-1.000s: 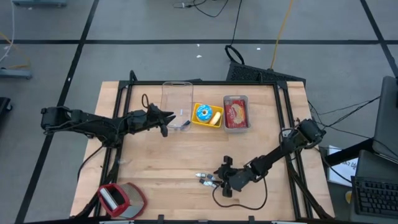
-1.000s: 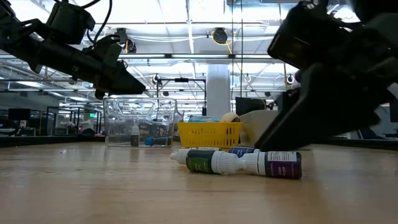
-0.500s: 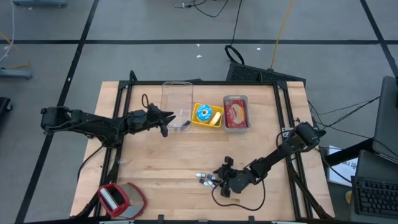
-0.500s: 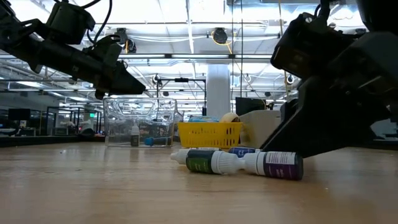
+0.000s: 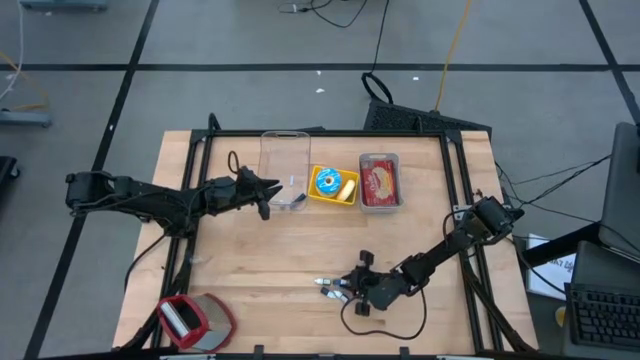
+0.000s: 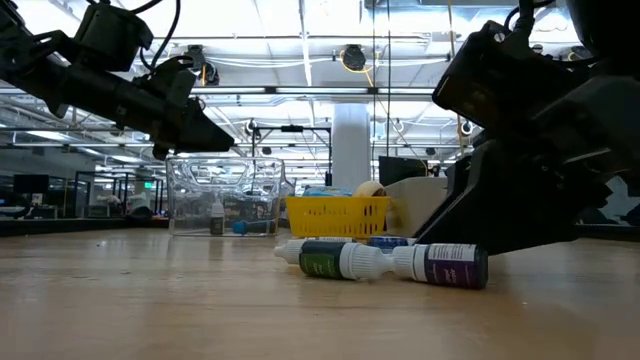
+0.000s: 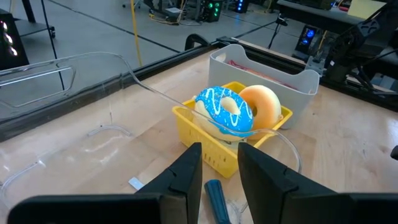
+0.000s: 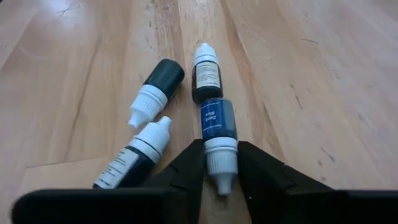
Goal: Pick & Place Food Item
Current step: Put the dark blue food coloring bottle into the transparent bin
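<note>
A little dark blue bottle (image 8: 217, 127) with a white cap lies flat on the wooden table (image 5: 260, 260), right between the right gripper (image 8: 221, 163) fingers. The fingers pinch its white cap, with three more small bottles (image 8: 149, 124) lying just beyond. Farther off, the left gripper (image 7: 219, 167), fingers close together and holding nothing, hangs by the yellow basket (image 7: 214, 149) of donuts (image 7: 224, 112).

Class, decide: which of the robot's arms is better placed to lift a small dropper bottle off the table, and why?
Right. The right gripper sits low with its fingers either side of the blue dropper bottle's white cap, while the left gripper hovers far away by the yellow basket.
</note>
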Controlling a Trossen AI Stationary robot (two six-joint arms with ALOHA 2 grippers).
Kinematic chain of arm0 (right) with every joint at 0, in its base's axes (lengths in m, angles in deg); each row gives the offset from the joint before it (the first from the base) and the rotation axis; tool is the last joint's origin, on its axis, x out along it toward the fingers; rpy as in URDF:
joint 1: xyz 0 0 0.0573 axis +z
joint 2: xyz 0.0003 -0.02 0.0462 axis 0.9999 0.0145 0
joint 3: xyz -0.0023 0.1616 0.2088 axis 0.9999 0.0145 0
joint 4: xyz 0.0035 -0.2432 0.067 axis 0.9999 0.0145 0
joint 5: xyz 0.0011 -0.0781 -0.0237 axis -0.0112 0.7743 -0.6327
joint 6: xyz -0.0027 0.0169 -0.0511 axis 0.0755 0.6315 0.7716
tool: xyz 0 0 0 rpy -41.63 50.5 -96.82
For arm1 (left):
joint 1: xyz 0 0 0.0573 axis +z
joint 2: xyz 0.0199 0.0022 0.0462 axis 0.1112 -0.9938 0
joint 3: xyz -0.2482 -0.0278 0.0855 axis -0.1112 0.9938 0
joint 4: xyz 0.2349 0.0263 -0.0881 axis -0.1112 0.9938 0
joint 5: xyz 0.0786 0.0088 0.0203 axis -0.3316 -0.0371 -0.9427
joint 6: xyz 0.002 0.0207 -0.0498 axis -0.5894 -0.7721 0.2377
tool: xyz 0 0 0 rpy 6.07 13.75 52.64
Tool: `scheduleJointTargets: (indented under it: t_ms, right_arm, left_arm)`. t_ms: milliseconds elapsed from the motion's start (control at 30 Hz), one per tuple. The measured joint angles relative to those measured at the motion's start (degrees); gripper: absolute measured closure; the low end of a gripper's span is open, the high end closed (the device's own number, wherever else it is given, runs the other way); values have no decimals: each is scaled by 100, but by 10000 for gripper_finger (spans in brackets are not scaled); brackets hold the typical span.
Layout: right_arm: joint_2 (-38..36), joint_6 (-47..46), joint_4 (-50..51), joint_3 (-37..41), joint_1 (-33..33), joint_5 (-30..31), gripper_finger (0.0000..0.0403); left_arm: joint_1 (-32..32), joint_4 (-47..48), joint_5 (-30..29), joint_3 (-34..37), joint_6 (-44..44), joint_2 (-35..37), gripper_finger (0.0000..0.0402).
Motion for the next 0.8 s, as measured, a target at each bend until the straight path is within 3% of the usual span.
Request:
scheduleJointTargets:
  t_ms: [167, 533, 800]
  right_arm:
    - [-143, 379, 62, 10, -17, -34, 354]
    - [-1468, 1900, 904, 23, -537, 625, 336]
    - [-1999, 3159, 906, 22, -1339, 588, 344]
  left_arm:
    - [0, 0, 2, 0, 0, 0, 298]
    - [-1, 0, 2, -2, 0, 0, 298]
    - [-1, -29, 2, -2, 480, 0, 298]
